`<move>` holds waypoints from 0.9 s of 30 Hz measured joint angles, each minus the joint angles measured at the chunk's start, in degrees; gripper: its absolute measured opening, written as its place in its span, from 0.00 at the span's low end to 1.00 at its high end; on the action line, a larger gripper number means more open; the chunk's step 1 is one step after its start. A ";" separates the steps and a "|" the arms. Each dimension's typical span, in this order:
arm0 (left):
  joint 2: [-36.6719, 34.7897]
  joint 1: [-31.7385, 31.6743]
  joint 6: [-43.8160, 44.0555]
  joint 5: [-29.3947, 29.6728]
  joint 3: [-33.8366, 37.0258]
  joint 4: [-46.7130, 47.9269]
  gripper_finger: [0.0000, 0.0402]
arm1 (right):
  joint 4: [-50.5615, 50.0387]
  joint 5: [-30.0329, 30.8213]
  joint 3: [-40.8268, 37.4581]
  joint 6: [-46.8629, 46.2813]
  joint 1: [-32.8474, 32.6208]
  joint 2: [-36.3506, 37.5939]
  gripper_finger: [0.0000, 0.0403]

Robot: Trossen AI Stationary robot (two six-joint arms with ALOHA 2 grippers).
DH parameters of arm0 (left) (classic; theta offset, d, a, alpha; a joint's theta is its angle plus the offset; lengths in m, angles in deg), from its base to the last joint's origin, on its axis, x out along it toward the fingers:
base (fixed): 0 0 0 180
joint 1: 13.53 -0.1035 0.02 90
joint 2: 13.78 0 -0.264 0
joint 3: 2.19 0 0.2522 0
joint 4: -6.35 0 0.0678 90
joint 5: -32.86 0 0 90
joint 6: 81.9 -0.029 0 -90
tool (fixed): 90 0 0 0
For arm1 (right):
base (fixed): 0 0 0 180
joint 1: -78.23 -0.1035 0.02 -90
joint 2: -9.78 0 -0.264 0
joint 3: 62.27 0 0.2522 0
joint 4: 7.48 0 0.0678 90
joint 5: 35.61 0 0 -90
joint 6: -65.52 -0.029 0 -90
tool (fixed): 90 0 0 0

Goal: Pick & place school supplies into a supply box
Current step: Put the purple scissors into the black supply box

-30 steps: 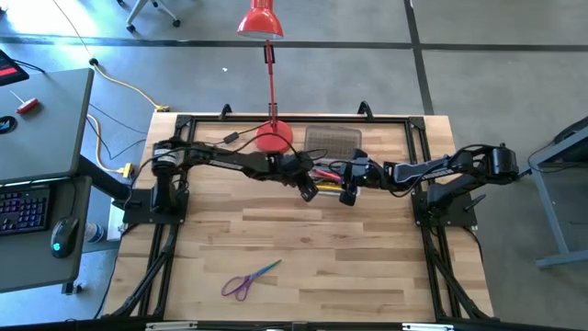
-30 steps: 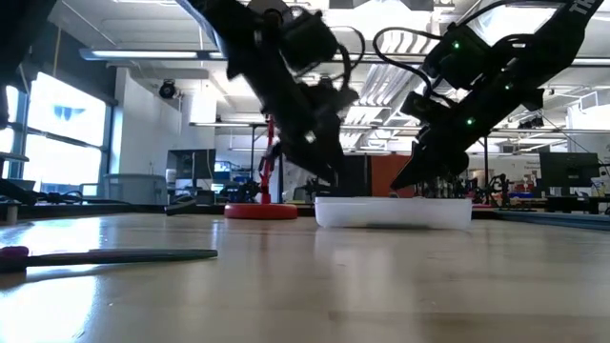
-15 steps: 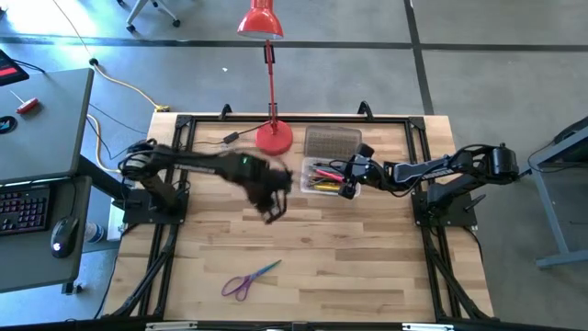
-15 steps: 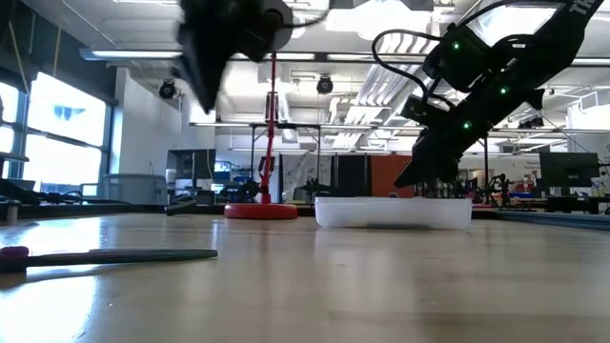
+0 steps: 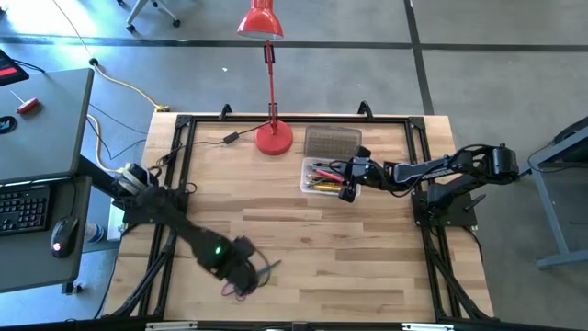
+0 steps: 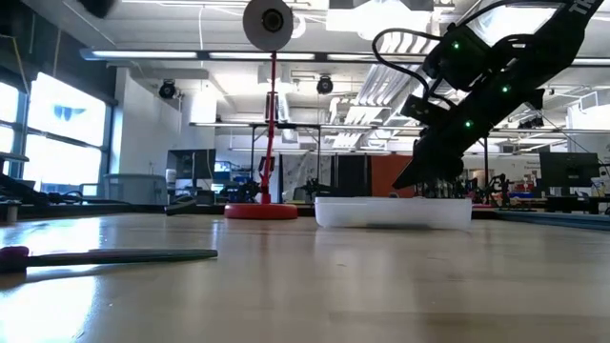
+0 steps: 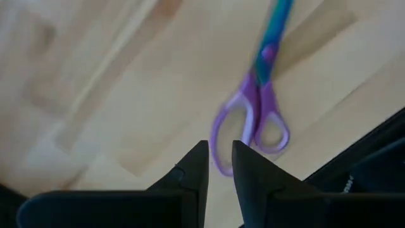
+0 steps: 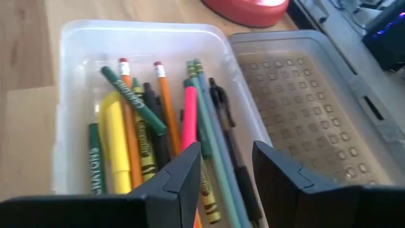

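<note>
Closest to the front edge of the table, my left gripper (image 5: 241, 273) hovers right above the scissors (image 5: 250, 278), its fingers (image 7: 196, 166) nearly together with only a thin slit between them and nothing held. The left wrist view shows the purple handle loops (image 7: 250, 130) just beyond my fingertips, blades pointing away; the high view hides much of the scissors under my arm. I judge this the reach for the last loose item: next I must spread the fingers, drop onto the handles or the pivot, and clamp.

Farther back, my right gripper (image 5: 347, 190) hangs over the near end of the supply box (image 5: 308, 186), fingers parted and empty. Its wrist view shows the pencils, pens and markers (image 8: 155, 139) already lying inside, and the bumpy lid (image 8: 304, 114) open beside the box. The low view shows only the box's pale side (image 6: 393, 211). Beyond stands the red lamp (image 5: 273, 138).
</note>
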 joint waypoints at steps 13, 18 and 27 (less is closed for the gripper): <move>0.58 5.14 3.29 0.73 8.29 -8.96 0.25 | 0.40 -1.31 0.00 0.00 -0.02 0.00 0.30; 0.60 5.14 -1.45 -0.22 13.70 -21.01 0.25 | 0.42 -1.32 0.00 0.00 -0.02 0.00 0.30; 0.60 5.14 -1.90 -0.22 19.60 -23.43 0.25 | 0.42 -1.34 0.00 0.00 -0.02 0.00 0.30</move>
